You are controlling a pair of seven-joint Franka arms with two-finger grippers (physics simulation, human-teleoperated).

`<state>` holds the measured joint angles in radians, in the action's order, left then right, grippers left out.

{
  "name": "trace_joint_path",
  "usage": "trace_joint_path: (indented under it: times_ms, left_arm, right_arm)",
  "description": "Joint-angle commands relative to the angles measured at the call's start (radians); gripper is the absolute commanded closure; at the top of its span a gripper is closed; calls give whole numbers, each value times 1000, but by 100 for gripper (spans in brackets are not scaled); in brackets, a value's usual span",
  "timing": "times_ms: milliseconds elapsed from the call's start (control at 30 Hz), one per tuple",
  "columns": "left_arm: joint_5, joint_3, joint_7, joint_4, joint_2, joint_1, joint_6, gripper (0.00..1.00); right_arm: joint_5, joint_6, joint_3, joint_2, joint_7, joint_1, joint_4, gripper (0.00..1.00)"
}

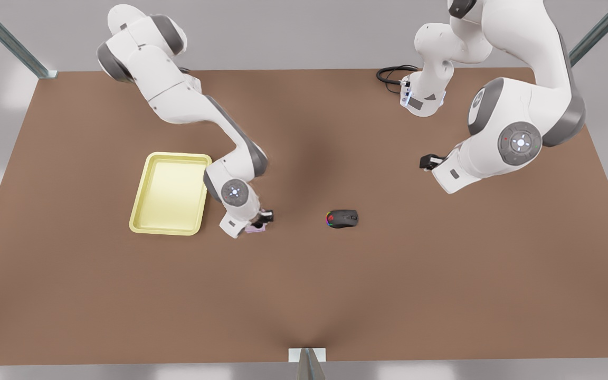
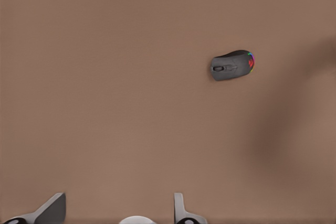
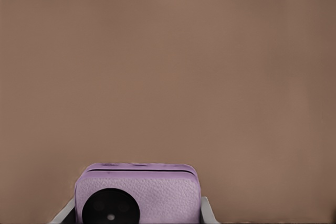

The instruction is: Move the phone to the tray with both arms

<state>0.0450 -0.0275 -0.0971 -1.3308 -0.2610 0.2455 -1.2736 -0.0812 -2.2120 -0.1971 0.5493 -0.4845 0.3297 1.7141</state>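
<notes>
Right pincer [image 1: 263, 220] grips the half-hidden phone [image 3: 137, 196]; left pincer [image 1: 427, 161] hangs open.

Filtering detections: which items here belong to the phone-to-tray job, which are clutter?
Job:
phone, between the right claw fingers
tray, beside that arm
left claw, open, waiting above the table

Clutter:
mouse
black cable at the far edge

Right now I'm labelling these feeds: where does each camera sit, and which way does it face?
Front view: overhead, facing down at the table; both arms show.
Left wrist view: above the table, facing the mouse; the open left gripper shows.
Right wrist view: low, facing the phone in the right gripper.
Shared: front and left wrist views show the mouse.
</notes>
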Motion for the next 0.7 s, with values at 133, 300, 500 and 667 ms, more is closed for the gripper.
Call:
trace_joint_path:
  times_ms: [133,300,500,667]
  left_arm:
    - [0,0,-13,-2,-1,0,5,0]
    - [-1,0,-15,-2,-1,0,10,0]
    - [-2,0,-13,-2,-1,0,8,0]
    - [-2,0,-15,-1,0,0,10,0]
  right_arm:
    - [6,28,-1,-334,431,-250,395,27]
    - [4,-193,4,-410,682,-506,665,25]
    - [21,-284,-4,-273,643,-521,690,13]
    - [27,-23,1,-422,630,-526,559,0]
